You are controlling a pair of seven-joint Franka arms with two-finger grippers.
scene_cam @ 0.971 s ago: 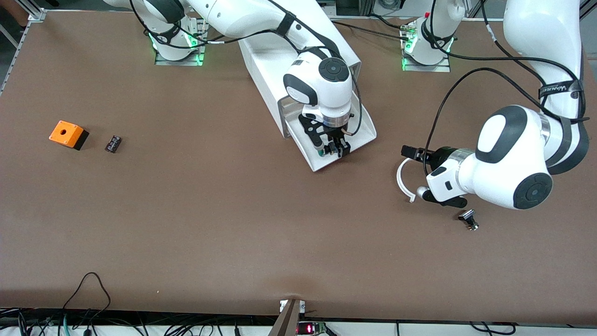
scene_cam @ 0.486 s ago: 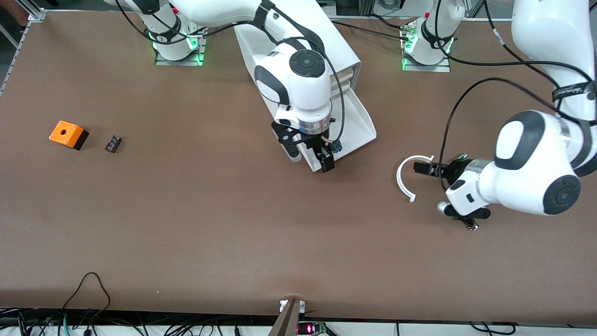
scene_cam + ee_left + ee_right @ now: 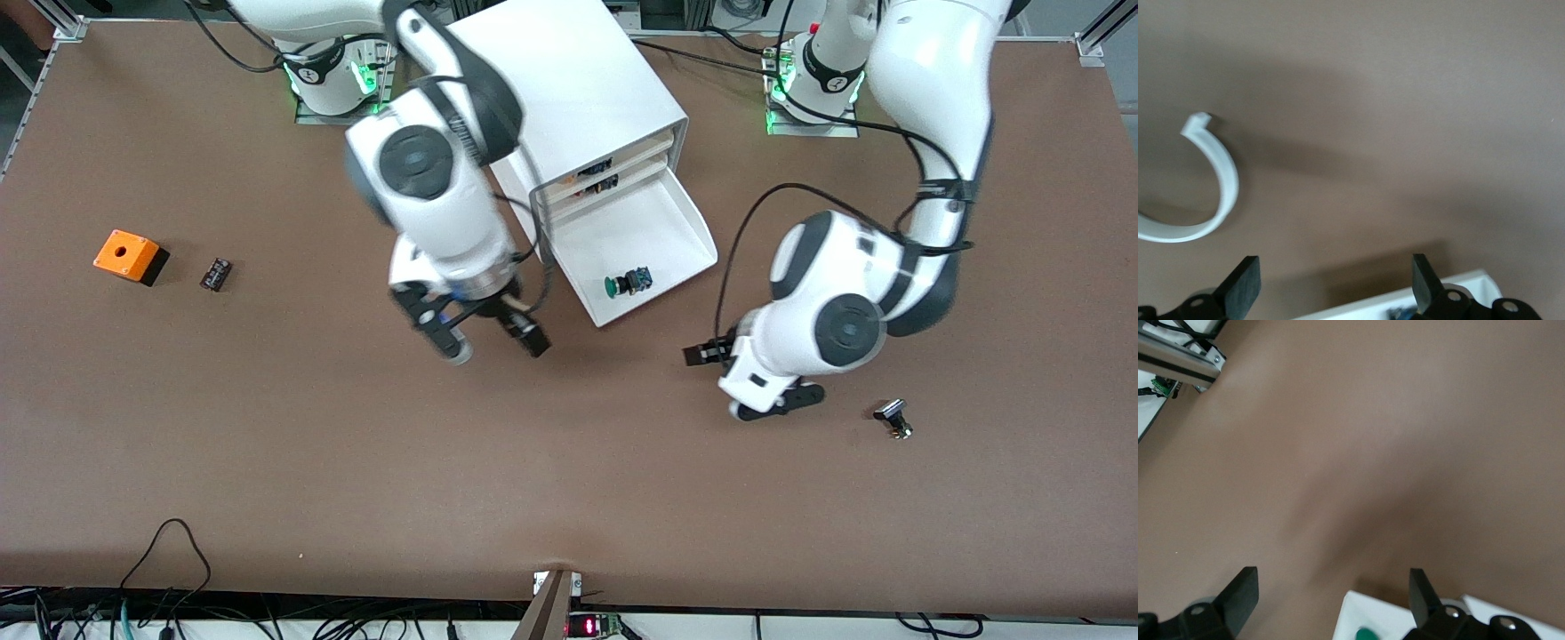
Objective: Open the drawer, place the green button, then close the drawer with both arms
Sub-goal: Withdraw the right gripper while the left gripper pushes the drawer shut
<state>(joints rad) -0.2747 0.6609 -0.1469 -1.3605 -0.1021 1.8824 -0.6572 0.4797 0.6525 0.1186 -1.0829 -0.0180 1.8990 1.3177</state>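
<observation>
The white cabinet's (image 3: pixel 578 80) bottom drawer (image 3: pixel 658 222) stands pulled open. The button (image 3: pixel 627 283) with its green cap lies in the drawer near the front wall. My right gripper (image 3: pixel 484 336) is open and empty, over the table beside the drawer's front corner, toward the right arm's end. Its wrist view shows the drawer corner (image 3: pixel 1368 613) and the green cap (image 3: pixel 1365 632) between the open fingers (image 3: pixel 1245 587). My left gripper (image 3: pixel 711 352) is open and empty, well above the table beside the drawer, toward the left arm's end. Its wrist view shows the drawer rim (image 3: pixel 1391 303).
A white curved plastic piece (image 3: pixel 1211 193) lies on the table under the left arm, hidden in the front view. A silver-and-black part (image 3: pixel 893 419) lies near the left arm. An orange box (image 3: pixel 131 255) and a small black part (image 3: pixel 215 273) lie toward the right arm's end.
My right gripper let go of the button in the drawer, then moved out and away toward the right arm's end. My left arm swung in toward the drawer, covering the curved piece.
</observation>
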